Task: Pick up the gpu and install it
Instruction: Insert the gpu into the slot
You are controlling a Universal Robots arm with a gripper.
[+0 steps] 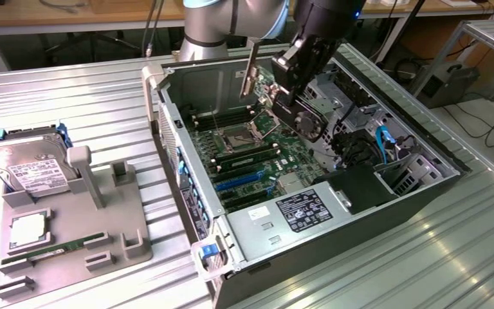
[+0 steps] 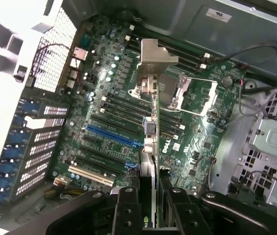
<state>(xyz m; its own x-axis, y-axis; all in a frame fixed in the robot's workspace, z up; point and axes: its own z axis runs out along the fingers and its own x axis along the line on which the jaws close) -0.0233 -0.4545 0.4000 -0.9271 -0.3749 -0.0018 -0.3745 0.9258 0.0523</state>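
Observation:
My gripper (image 1: 297, 64) is shut on the gpu (image 1: 309, 119), a dark card with a round fan, and holds it on edge above the open computer case (image 1: 187, 187). The card's silvery bracket (image 1: 249, 64) points toward the case's rear wall. In the wrist view the gpu (image 2: 150, 147) runs edge-on between my black fingers (image 2: 127, 208), its bracket (image 2: 155, 56) at the far end. The card hangs over the green motherboard (image 2: 104, 112), near the blue slot (image 2: 113, 136) and clear of it. The same blue slot (image 1: 234, 182) lies lower down in the case.
A grey fixture (image 1: 75, 225) at the exterior view's left carries a hard drive (image 1: 28, 168), a processor (image 1: 26, 230) and a RAM stick (image 1: 45, 253). In the case are a power supply (image 1: 294, 212), cables (image 1: 383, 145) and drive cages. A slatted metal table (image 1: 401, 257) lies underneath.

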